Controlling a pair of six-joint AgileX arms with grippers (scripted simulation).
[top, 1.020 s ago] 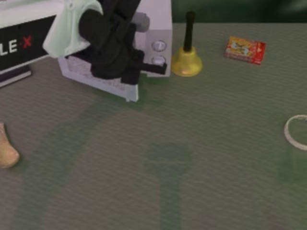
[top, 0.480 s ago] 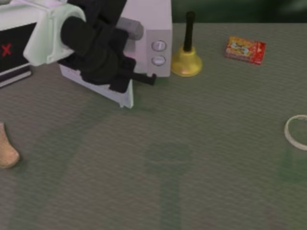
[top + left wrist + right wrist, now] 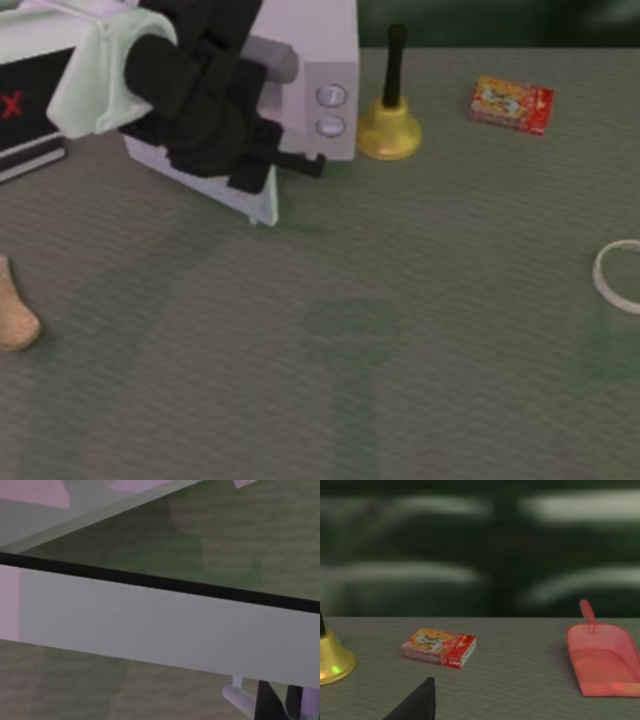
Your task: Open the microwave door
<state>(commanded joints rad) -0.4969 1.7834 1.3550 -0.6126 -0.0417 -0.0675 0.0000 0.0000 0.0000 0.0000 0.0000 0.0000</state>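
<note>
The left gripper (image 3: 290,165) is at the front of the microwave (image 3: 310,60), at the far left part of the table in the top view, and its dark fingers point toward the free edge of the microwave door (image 3: 215,185). If the fingers are closed on the handle or only resting beside it, I cannot tell, because the bulk of the arm covers that place from above. The left wrist view shows only a wide pale band with a dark line across it, probably the edge of the door, and a piece of thin white bar at the lower corner. The door already stands away from the oven body, swung out at an angle toward the left, with its free corner over the table (image 3: 400,330); I judge the opening is partly done and more swing is left before it is wide open. Compared with one second ago the door has turned further out and the arm has moved to the left with it; in the last half second almost nothing has changed. Just beside the microwave stands a golden bell (image 3: 388,125), further right lies a red box (image 3: 511,104). The right gripper is parked at the right side, hardly visible
</note>
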